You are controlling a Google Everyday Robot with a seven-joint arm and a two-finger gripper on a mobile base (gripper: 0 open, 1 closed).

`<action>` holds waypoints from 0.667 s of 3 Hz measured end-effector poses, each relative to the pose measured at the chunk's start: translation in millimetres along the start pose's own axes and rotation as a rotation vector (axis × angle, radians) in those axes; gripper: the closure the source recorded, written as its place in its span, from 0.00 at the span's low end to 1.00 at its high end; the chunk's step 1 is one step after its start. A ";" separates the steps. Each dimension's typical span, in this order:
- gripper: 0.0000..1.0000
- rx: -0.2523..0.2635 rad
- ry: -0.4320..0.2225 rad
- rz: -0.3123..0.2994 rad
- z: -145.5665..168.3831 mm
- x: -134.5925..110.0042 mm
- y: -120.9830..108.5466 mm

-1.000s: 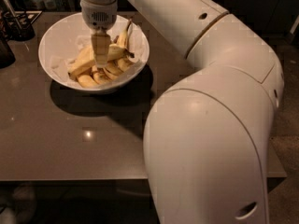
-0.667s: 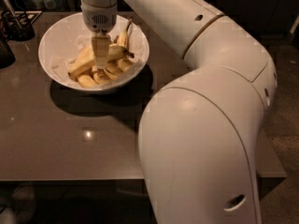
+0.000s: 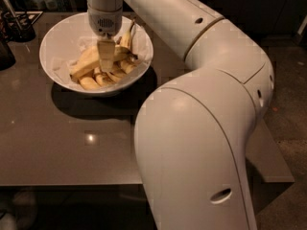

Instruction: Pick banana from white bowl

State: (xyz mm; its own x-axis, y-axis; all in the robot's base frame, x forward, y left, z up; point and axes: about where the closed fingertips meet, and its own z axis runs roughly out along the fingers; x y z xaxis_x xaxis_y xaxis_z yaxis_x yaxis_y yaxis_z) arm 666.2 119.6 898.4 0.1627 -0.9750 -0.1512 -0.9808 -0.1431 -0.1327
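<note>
Although nothing is seen to be displaced on the dark, glossy worktop [image 3: 72, 143], a shift is noted in the arm [image 3: 206, 128]. Compared with a second ago, its bulky white elbow is swung further toward the left edge and is now spread over less of the near right corner, while its upper link is stretched out to the far left corner.

The white bowl [image 3: 57, 44] is found where it was, set near the far left corner, close to a dark holder of utensils [image 3: 19, 25] at the left edge. A heap of fruit is held in it, and the arrangement is judged unchanged.

The banana [image 3: 85, 65], the long and nearly straight one, is laid across the heap, slanted from the side nearer the left edge up toward the far edge. The shorter curved bananas [image 3: 103, 79] are bunched beneath and beside it.

The claw [image 3: 106, 67] is kept lowered into the bowl and pointed straight down upon the middle of that banana. Whether it is open or closed on the fruit cannot be told.

Since the elbow and, slightly, the claw are repositioned and the fruit is not raised, the grasp is judged to be in hand rather than completed. The lift out of the bowl is not yet begun.
</note>
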 end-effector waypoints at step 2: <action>0.84 -0.004 0.008 0.014 4.4 5.2 -1.3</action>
State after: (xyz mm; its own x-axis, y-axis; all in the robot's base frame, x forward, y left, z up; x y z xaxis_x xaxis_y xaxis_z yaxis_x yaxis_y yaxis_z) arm 668.7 115.5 893.6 0.1476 -0.9783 -0.1452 -0.9834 -0.1296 -0.1269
